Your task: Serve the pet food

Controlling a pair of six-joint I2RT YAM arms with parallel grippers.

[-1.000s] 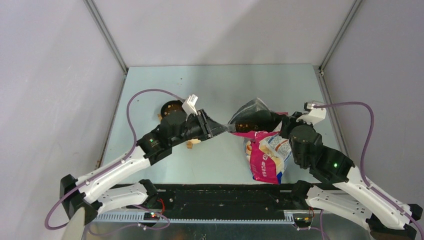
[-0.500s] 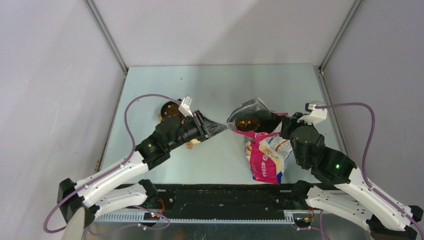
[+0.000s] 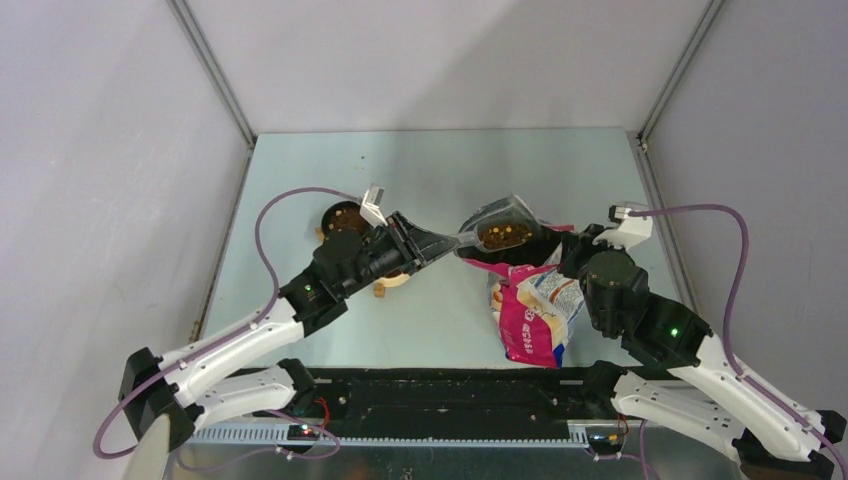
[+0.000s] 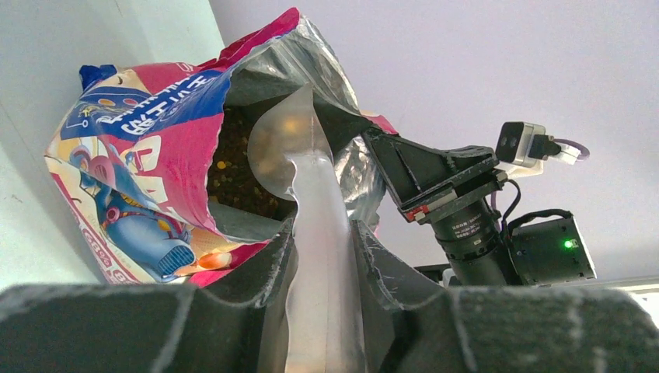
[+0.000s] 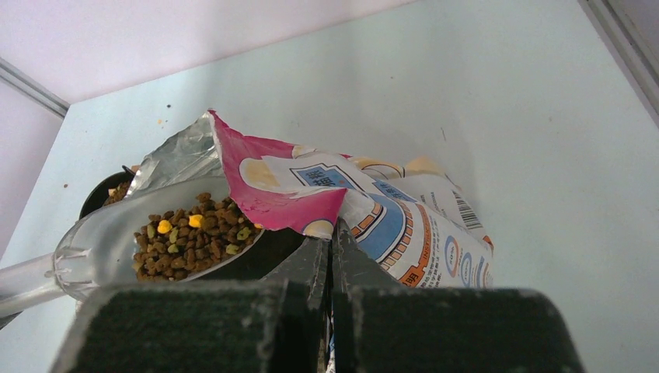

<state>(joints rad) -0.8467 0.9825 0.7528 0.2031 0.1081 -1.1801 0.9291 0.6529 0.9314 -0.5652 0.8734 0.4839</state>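
Underneath everything lies the pale blue-green worktop (image 3: 440,170). On it, under and just ahead of the right hand (image 5: 330,237), the glossy pink-and-blue foil bag (image 3: 535,310) lies with its torn mouth raised. The right hand's fingers are pressed together on the pink edge of that mouth. The left hand (image 4: 322,256) faces it from the opposite side, fingers clamped on the handle of a clear plastic scoop (image 3: 468,238) that juts straight ahead of that hand. The scoop's cup sits at the bag's mouth, just in front of the right hand's fingertips. Behind the left hand, beside its wrist, stands a small dark round bowl (image 3: 345,215) with brown pellets in it. The pet food (image 5: 190,237), small brown kibble with a few yellow and green bits, fills the scoop's cup, and more shows inside the bag.
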